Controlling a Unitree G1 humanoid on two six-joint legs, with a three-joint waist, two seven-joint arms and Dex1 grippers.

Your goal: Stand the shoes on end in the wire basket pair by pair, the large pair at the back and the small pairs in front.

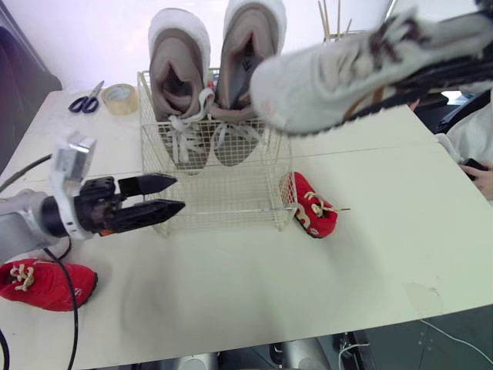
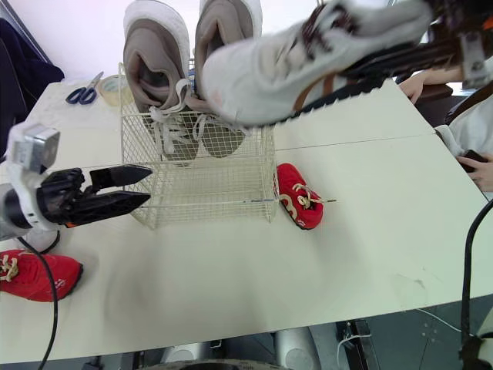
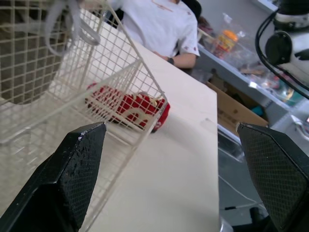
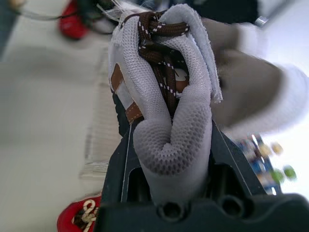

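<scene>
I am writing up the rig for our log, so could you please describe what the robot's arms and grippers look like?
The left gripper has two black, tapering fingers with cross-hatched pads, orange trim at their base, a pale camera block on the wrist, a silver-grey forearm and a trailing black cable. The right gripper has a blocky black body with two round holes in its base.

Head stereo over basket (image 1: 231, 196), wrist cams close

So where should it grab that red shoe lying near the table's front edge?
Probably across its sides near the laces, coming from above: the red shoe lies laces up, clear of the basket, nearest the left end effector.
</scene>
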